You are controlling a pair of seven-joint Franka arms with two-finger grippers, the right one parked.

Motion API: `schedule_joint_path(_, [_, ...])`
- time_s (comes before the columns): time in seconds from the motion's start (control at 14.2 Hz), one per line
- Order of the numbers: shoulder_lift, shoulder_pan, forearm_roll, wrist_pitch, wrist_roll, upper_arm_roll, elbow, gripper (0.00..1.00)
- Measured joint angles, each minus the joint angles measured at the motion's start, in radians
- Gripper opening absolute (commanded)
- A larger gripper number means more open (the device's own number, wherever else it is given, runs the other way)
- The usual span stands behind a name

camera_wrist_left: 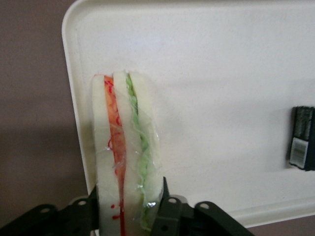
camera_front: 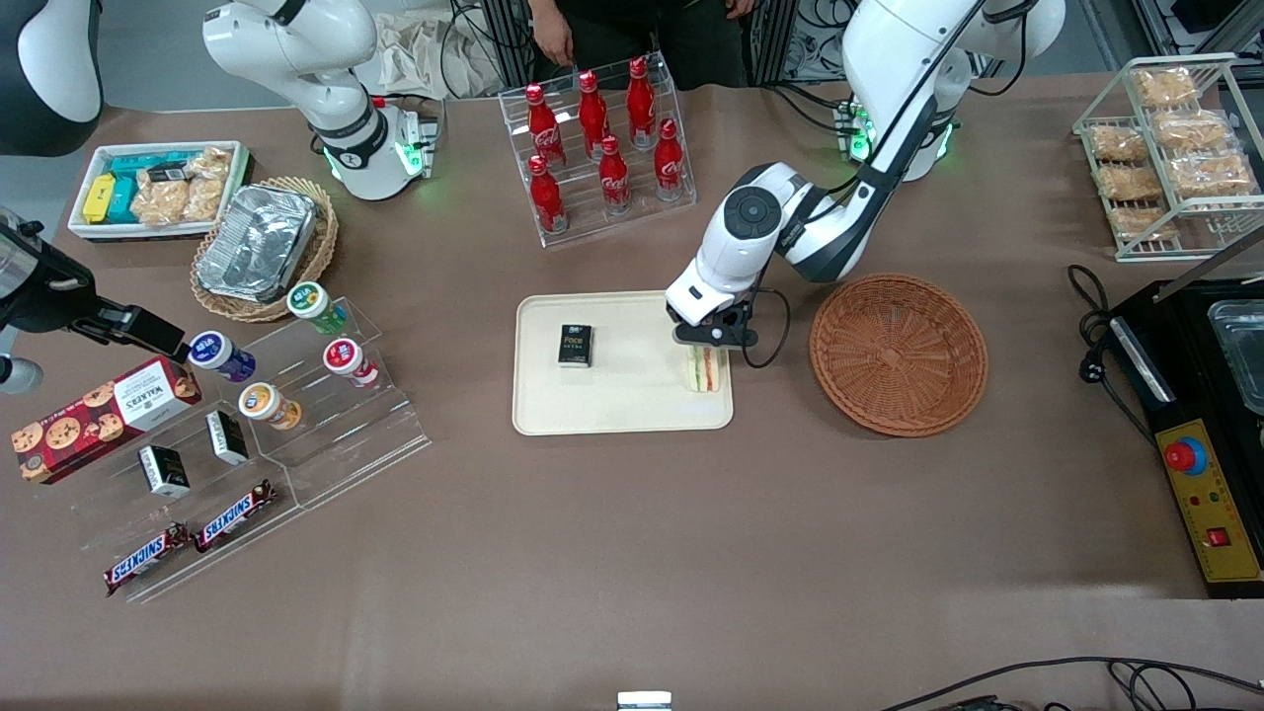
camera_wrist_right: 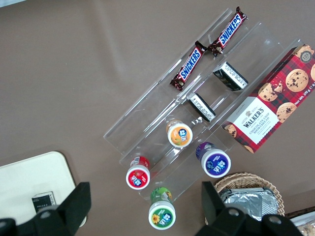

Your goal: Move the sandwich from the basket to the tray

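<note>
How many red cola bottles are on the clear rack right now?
6, on the rack: three on its upper step, three on the lower. Gripper is letting go of the sandwich on the tray.

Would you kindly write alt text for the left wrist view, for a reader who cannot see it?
The gripper opens its jaws around a wrapped wedge sandwich, just inside the rim of a cream tray. A small black packet lies on the tray, apart from the sandwich.

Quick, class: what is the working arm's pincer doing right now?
Left pincer: opening around the sandwich, over the tray at its edge nearest the basket.
</note>
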Motion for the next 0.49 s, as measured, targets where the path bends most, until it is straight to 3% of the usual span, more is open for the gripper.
schedule_joint_path(0.21, [-0.049, 0.009, 0.0, -0.034, -0.035, 0.022, 0.055, 1.0])
schedule_joint_path(0.49, [-0.222, 0.049, 0.024, -0.28, -0.032, 0.056, 0.164, 1.0])
